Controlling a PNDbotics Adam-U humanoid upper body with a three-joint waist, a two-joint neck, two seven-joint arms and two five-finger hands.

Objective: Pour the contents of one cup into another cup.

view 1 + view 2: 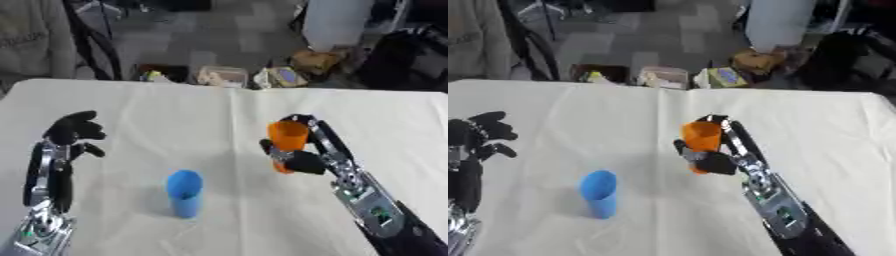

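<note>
Holding the orange cup [288, 136] in a wrap of fingers and thumb, the right hand [302, 159] has it upright, or close to it, above the white tablecloth [219, 115]. Its base is clear of the cloth; the bottom shows below the fingers. The blue cup [185, 192] stands on its own nearer the robot and off to the left, clear of the orange one, mouth open and facing up.

Over on the left, the left hand [74, 131] is idle, raised above the cloth with fingers loosely bent and nothing in them.

So, 2 cups, 1 in hand, and my read is that this is the carry before the pour. What would make it go well? Keep the orange cup level while it travels, so nothing spills early. Bring its lip right above the blue cup's mouth before tipping, not beside it. Then tilt slowly toward the blue rim. That blue cup is narrow and tall and looks light, so a nudge from the knuckles or the orange cup could topple it. The left hand is well placed to steady it if needed. What is inside the orange cup does not show from here.
</note>
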